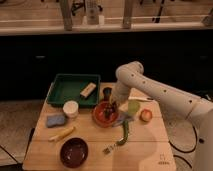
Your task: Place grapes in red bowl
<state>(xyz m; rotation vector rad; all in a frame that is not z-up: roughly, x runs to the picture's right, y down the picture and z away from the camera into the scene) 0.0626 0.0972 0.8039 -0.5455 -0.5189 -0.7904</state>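
Orange-red on pale wood: the red bowl (102,118), mid-table (145,145), just right of a white cup (71,108) and in front of the green tray (64,95). Gripper (114,103) low over the bowl's far right rim, at the end of a white arm (150,87) reaching in from the right. How wide the grip stands: cannot tell. Load, if any: cannot tell either. Dark blot right at the tip, over the bowl's inner edge, most likely the grapes (110,106), though too smudged to swear to; clamped or already lying in the bowl, impossible to say. Judged as the grasping step — positioned over the target, state of the fingers unclear. Next move, on that reading: if loaded, lower a little and let go with the bunch well inside the rim, not perched on it; then lift straight up, keeping clear of the dark cup (106,92) just behind the bowl and the pale green cup (132,107) just to its right. Not to be confused with the target: the maroon bowl (74,151) well apart at the near edge, nor with the grapes the reddish-orange fruit (145,115) on the right. As for writing, only a small dark mark (161,162) near the table's front right corner, unreadable; nothing legible on the tan block (88,90) in the tray or on the cup.
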